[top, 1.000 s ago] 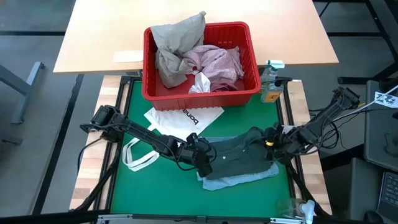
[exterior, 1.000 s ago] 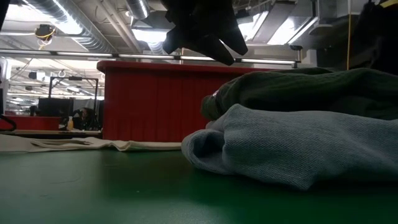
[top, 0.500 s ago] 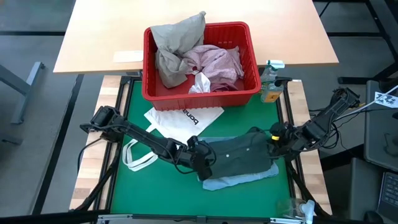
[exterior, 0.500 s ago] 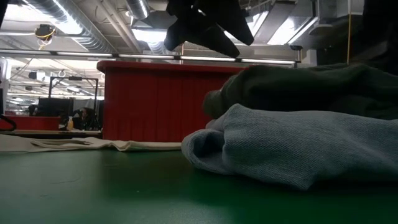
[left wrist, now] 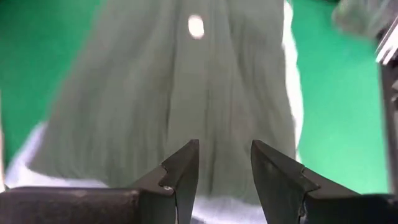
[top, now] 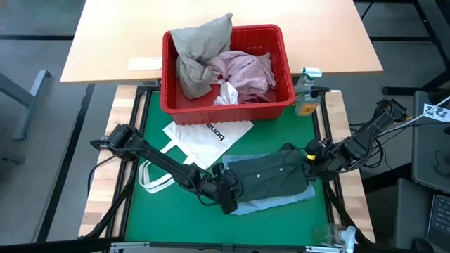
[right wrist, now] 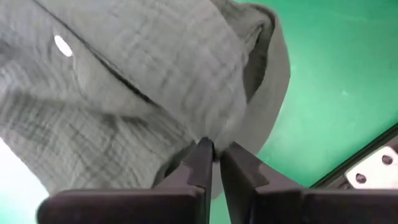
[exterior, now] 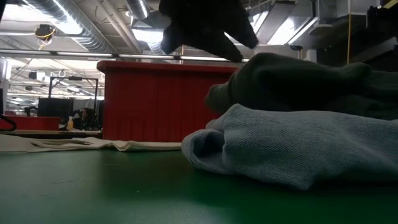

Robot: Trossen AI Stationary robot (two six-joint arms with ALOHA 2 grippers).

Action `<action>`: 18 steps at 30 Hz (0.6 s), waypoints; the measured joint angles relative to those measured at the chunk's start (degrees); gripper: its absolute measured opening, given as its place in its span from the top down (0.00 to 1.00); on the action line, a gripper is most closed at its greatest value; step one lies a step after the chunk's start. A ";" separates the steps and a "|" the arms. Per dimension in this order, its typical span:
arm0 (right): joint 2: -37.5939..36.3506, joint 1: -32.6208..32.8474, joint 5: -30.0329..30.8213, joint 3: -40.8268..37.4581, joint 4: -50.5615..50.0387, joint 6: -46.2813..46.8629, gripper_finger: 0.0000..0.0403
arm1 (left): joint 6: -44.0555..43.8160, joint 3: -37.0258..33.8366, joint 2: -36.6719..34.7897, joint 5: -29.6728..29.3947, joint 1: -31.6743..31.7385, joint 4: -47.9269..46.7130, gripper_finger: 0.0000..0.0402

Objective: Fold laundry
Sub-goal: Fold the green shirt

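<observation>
A dark grey-green garment [top: 271, 176] lies on the green mat, resting on a light blue garment [top: 281, 202] whose edge shows beneath it. My left gripper [top: 226, 199] hovers open just off the dark garment's left end, which fills the left wrist view [left wrist: 186, 81]; nothing is between its fingers [left wrist: 186, 171]. My right gripper [top: 309, 156] is at the garment's right end, shut on a fold of it. In the low view the dark garment [exterior: 298, 81] humps up over the blue one [exterior: 286, 149]. My right gripper pinches a bunched fold at the dark garment's right end [right wrist: 214, 138] between its two fingertips [right wrist: 200, 163], coming steeply from above. How many layers cannot be told. That end is drawn up into a hump, while the remainder of the garment lies on the blue garment.
At the mat's far edge stands a red basket [top: 225, 105] holding beige, pink and white cloth. A white tote bag [top: 204, 137] lies left of the garments, its handles toward the near left. A spray bottle [top: 306, 95] stands right of the basket. Bare green mat [top: 176, 211] at the near left.
My left gripper has moved toward the table's near edge and a little down, staying open, off the dark garment's left end. My right gripper has tipped and rolled at the garment's right end, and the dark garment now humps higher over the blue one.
</observation>
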 joint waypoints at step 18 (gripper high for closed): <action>0.00 -0.02 -10.81 -0.04 0.08 -0.29 0.76 | 0.66 0.86 5.21 1.63 -1.37 -5.91 0.65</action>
